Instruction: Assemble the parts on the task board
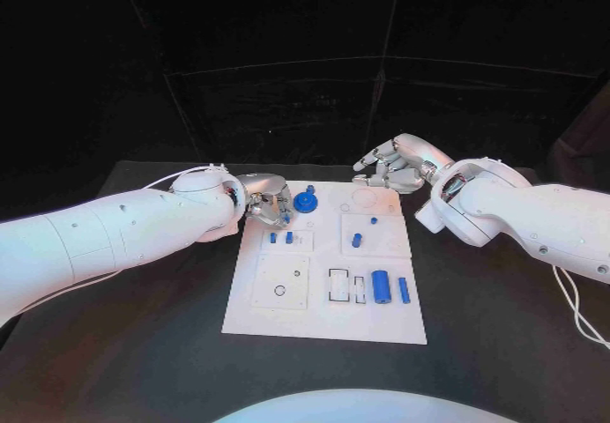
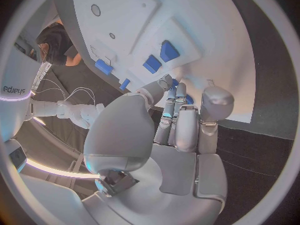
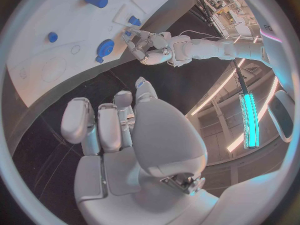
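- The left hand (image 1: 264,199) sits at the board's far left corner, its fingers bent down onto the white surface; whether they pinch anything I cannot tell. In the left wrist view the left hand (image 2: 178,125) has its fingertips (image 2: 167,82) touching the board beside the blue pieces, but nothing held shows plainly.
- The task board (image 1: 267,322) is a white rectangular plate in the middle of the black table (image 1: 127,352), divided into raised square panels.
- Just beside the left hand, near the far edge, stands a blue round gear (image 1: 307,202) with a knob on top (image 3: 104,50) — seen also from the right wrist.
- Two small blue pegs (image 1: 281,237) stand side by side in a panel just below the gear, close to the left edge.
- A panel near the left edge carries a small ring outline (image 1: 279,290) and a tiny hole.
- A short blue peg (image 1: 357,239) stands in the right-hand upper panel.
- Toward the near right part of the board lie a thick blue cylinder (image 1: 380,286) and, just beside it, a thin blue bar (image 1: 405,290), both pointing from near edge to far edge, with empty rectangular slots (image 1: 339,285) to their left.
- The right hand (image 1: 397,167) hovers over the far right corner, clear of the board, fingers curled loosely inward with nothing in them.
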Action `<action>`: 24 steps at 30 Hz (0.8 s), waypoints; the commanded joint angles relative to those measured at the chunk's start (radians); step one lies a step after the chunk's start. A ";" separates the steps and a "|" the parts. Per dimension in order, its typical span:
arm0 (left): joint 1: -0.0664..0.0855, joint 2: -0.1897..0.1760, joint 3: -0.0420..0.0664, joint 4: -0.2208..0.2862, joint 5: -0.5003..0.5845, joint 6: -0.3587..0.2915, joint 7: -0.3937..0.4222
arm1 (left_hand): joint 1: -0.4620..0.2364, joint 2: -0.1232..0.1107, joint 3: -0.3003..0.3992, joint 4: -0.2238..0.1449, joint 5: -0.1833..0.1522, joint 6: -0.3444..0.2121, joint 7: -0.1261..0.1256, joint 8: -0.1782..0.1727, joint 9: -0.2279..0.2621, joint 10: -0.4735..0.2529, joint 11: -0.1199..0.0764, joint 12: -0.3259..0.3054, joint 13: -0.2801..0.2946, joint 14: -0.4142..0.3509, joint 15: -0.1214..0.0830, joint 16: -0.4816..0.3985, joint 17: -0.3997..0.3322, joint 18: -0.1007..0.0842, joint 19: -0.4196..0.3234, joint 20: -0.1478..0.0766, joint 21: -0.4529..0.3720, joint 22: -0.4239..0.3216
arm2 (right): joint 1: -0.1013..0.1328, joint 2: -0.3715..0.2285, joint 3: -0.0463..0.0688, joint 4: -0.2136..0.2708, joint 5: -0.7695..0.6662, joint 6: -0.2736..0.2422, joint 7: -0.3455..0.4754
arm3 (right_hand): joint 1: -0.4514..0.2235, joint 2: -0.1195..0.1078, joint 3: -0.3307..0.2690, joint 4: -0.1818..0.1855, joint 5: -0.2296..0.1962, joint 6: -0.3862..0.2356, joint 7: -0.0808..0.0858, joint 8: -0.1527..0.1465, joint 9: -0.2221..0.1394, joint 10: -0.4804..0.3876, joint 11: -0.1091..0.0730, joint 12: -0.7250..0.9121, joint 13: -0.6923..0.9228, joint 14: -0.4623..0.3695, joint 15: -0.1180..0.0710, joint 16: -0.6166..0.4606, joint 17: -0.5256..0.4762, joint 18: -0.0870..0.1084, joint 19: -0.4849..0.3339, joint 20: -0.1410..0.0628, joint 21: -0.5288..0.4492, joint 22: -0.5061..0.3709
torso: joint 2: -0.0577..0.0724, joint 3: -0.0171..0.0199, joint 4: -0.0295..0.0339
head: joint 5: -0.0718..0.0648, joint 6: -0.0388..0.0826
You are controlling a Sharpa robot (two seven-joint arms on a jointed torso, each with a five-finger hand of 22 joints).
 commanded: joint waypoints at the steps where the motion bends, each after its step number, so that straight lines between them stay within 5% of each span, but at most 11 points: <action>1: -0.001 0.004 -0.001 -0.004 -0.011 0.030 -0.015 | -0.003 -0.008 0.003 0.001 0.001 0.006 0.001 -0.008 -0.002 0.006 0.003 -0.008 -0.003 0.021 0.001 0.002 -0.002 -0.013 0.005 0.001 0.004 0.002 | 0.002 0.001 0.001 0.001 0.001 0.004 0.009 | 0.002 0.006 -0.003 0.000 0.006 -0.008 0.000 0.006 -0.001 -0.001 0.000 0.000 0.000 0.031 -0.006 -0.001 0.001 0.011 -0.008 0.000 -0.004 0.000 | 0.001 -0.0004 0.0000 | 0.000 -0.001; 14: -0.001 0.008 -0.001 -0.011 -0.015 0.027 -0.025 | -0.008 -0.017 0.011 0.004 0.001 -0.052 0.014 -0.062 -0.029 -0.006 0.014 -0.036 -0.016 0.017 0.010 0.003 -0.010 -0.014 0.001 0.008 0.007 0.009 | 0.002 0.002 0.001 0.000 0.001 0.004 0.010 | 0.002 0.006 -0.003 0.000 0.006 -0.008 0.000 0.006 -0.001 -0.001 0.000 0.000 0.000 0.031 -0.006 -0.001 0.001 0.011 -0.008 0.000 -0.004 0.000 | 0.000 -0.0002 0.0010 | -0.001 -0.003; 24: -0.001 0.005 -0.001 -0.010 -0.015 0.018 -0.021 | -0.008 -0.016 0.014 0.006 0.001 -0.053 0.015 -0.067 -0.032 -0.005 0.015 -0.039 -0.018 0.017 0.011 0.003 -0.011 -0.015 0.001 0.009 0.011 0.013 | 0.002 0.002 0.001 -0.001 0.001 0.004 0.010 | 0.002 0.006 -0.003 0.000 0.006 -0.008 0.000 0.006 -0.001 -0.001 0.000 0.000 0.000 0.031 -0.006 -0.001 0.001 0.011 -0.008 0.000 -0.004 0.000 | 0.000 -0.0002 0.0008 | 0.000 -0.003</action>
